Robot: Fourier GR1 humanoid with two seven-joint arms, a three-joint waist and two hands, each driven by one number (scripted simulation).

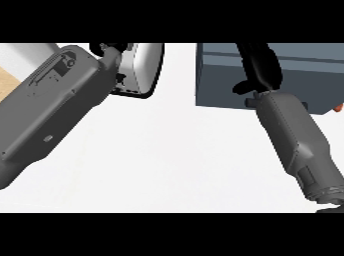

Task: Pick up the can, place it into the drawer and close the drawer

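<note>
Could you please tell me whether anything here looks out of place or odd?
Nothing looks spilled or damaged. The only oddity is a small orange sliver peeking out beside the blue-grey drawer unit at its lower right corner; too little shows to identify it.

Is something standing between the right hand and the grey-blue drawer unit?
Nothing visible does. The right hand shows directly over the drawer unit, fingers straight, and no object appears between them. Whether they touch cannot be told.

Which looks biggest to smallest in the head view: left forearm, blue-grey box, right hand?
1-2. left forearm and blue-grey box: look alike, and the forearm is nearer the camera, so unranked.
3. right hand: clearly smallest.
</note>
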